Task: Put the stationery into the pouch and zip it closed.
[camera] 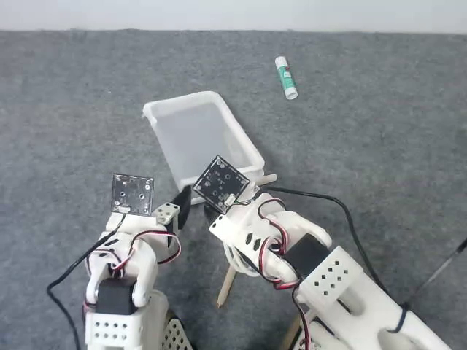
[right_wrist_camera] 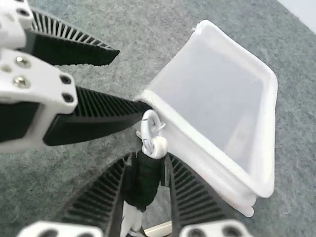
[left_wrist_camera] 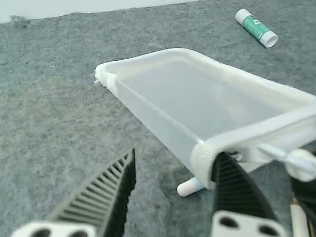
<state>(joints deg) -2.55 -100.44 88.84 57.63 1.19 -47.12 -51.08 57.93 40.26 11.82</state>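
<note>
Two grippers (right_wrist_camera: 148, 163) (left_wrist_camera: 177, 155), one pouch (camera: 197, 135), perhaps one pencil (camera: 228, 283)

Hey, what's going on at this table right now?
The right pincer is shut on the black zip pull at the arm-side end of the translucent white pouch. The left pincer is open beside that end. A green-labelled white glue stick lies on the grey carpet, outside the pouch.
</note>
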